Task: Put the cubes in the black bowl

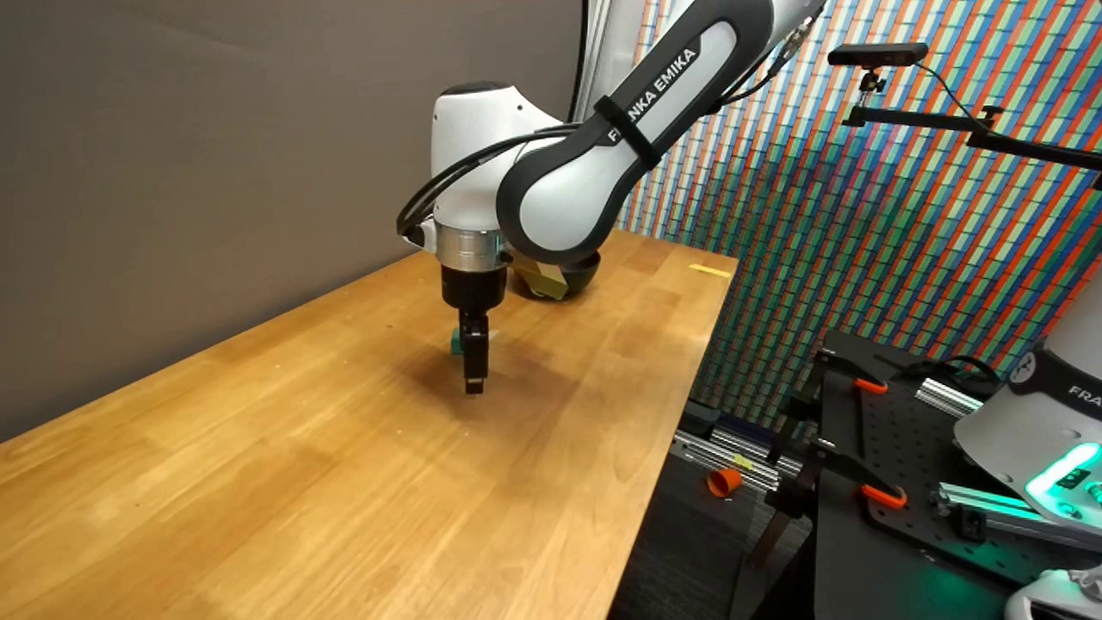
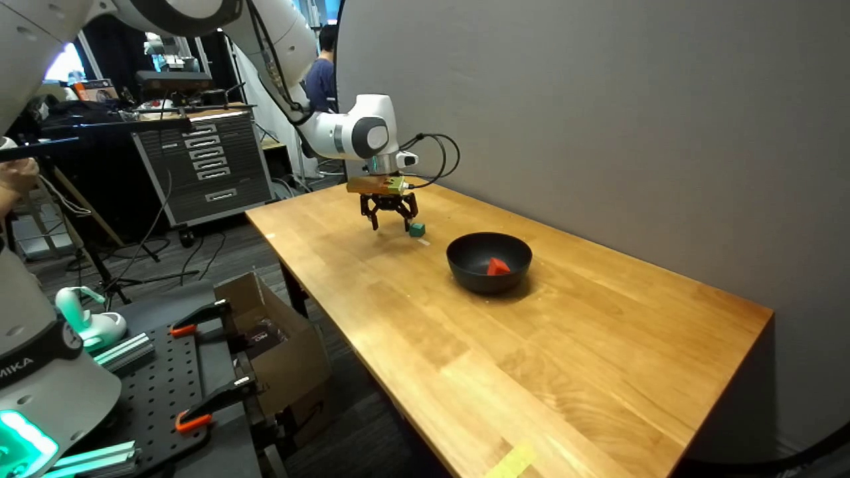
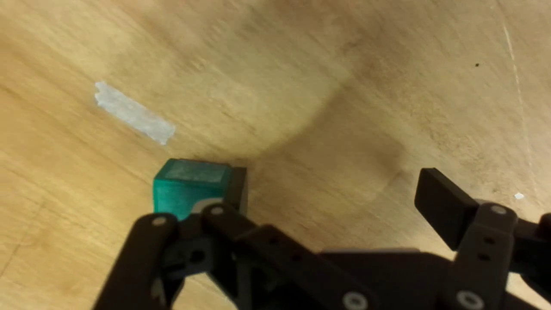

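Observation:
The green cube (image 2: 417, 230) sits on the wooden table; it also shows in an exterior view (image 1: 455, 342), partly behind the gripper. My gripper (image 2: 392, 228) points down, low over the table, open and empty. In the wrist view, the green cube (image 3: 183, 191) lies outside the gap between the fingers (image 3: 335, 193), beside the outer face of the left finger, which partly covers it. I cannot tell whether they touch. The black bowl (image 2: 473, 281) stands on the table apart from the gripper, with the red block (image 2: 498, 267) inside. The bowl (image 1: 582, 272) is partly hidden behind the arm in an exterior view.
The wooden table (image 2: 584, 372) has a grey wall (image 2: 631, 166) along its long side. A short whitish tape strip (image 3: 134, 113) lies near the green cube. Yellow tape (image 1: 710, 270) marks the table near one end. The robot's base stands on a separate black bench (image 1: 861, 551).

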